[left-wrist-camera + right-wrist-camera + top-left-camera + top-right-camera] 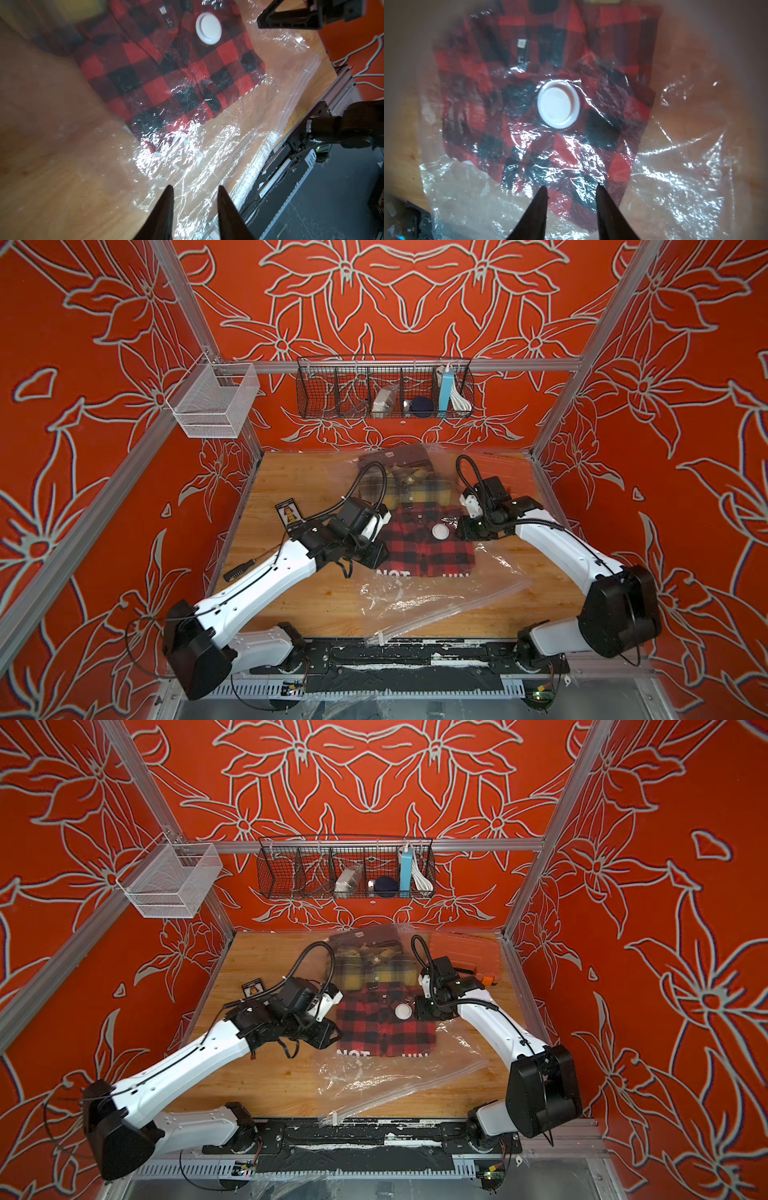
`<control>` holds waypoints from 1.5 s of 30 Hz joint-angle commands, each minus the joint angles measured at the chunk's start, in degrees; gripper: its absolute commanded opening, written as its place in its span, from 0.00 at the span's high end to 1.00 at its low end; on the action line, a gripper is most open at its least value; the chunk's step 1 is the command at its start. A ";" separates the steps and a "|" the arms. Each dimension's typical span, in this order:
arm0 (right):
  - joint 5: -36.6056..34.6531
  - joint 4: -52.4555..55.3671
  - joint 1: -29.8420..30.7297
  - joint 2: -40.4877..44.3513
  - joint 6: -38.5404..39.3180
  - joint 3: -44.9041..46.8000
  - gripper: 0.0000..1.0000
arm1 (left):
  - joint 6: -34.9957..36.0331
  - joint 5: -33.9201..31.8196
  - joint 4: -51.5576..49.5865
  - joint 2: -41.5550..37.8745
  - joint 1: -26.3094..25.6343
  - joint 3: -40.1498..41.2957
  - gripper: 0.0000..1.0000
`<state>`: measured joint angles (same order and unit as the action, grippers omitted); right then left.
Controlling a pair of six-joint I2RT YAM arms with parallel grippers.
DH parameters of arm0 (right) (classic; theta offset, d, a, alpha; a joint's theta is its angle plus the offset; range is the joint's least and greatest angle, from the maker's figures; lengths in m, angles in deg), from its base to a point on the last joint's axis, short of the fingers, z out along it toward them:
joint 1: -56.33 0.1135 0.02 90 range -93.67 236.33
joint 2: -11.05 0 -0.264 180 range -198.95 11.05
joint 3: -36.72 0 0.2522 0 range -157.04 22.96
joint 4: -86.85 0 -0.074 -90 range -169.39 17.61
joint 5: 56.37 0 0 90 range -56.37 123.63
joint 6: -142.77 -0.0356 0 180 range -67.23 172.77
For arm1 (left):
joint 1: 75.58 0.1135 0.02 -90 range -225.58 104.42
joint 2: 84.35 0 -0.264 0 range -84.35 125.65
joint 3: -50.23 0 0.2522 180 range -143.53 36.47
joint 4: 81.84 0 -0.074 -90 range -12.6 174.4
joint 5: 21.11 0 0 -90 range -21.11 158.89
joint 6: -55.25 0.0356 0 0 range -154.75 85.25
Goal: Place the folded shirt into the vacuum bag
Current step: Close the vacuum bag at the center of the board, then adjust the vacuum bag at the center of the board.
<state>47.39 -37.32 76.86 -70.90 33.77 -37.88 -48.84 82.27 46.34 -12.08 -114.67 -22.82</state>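
The folded shirt (419,549) (382,1029), red and black plaid, lies flat inside the clear crinkly vacuum bag (436,605) (395,1077) at mid-table. The bag's white valve disc (441,531) (558,104) rests on top of the shirt. The zip strip (449,616) runs slantwise along the bag's near edge. My left gripper (195,187) hovers open over the empty near part of the bag (207,149), at the shirt's left side. My right gripper (571,186) is open above the shirt's (477,83) right edge, with nothing between its fingers.
A yellow plaid shirt (399,491) and a brown one (395,456) lie beyond the red one. An orange case (463,952) sits at the back right and a small card (288,512) at the left. A wire basket (384,387) and a white mesh basket (212,400) hang on the rails.
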 commanded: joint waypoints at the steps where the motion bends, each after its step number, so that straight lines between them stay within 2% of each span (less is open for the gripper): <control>1: -3.97 -3.09 0.03 -1.39 -2.99 1.95 0.58 | -5.80 -0.37 13.34 4.12 -1.39 2.03 0.65; 8: -2.51 -7.52 0.44 -6.37 -5.73 5.90 0.56 | -7.98 -0.88 19.99 15.87 -1.69 1.72 0.65; 14: -0.08 -12.25 4.59 -10.67 -10.29 7.01 0.56 | -6.86 -2.39 21.77 19.62 1.18 3.74 0.65; 19: 1.91 -14.71 9.91 -15.68 -13.48 3.95 0.56 | -6.31 -3.58 22.19 18.80 5.44 7.26 0.65; 23: 5.06 -15.79 10.69 -18.75 -14.44 1.84 0.55 | -5.08 -4.59 21.16 17.94 7.70 8.77 0.65; 26: 7.55 -15.16 10.67 -18.00 -13.84 1.69 0.55 | -4.59 -5.64 20.19 17.24 7.89 8.60 0.65; 34: 3.27 -8.35 8.89 -10.29 -10.22 0.17 0.52 | -7.13 -3.32 20.57 13.25 7.42 10.55 0.65; 38: 0.19 -6.12 8.29 -11.65 -8.42 -1.30 0.51 | -8.50 -3.95 21.96 11.13 6.40 13.50 0.65; 45: 1.36 -10.95 9.79 -14.71 -12.19 0.76 0.51 | -8.97 -6.92 21.85 10.55 6.78 14.92 0.64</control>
<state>49.53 -46.90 85.58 -83.93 23.78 -38.01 -56.80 77.05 67.80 -0.54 -108.15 -7.80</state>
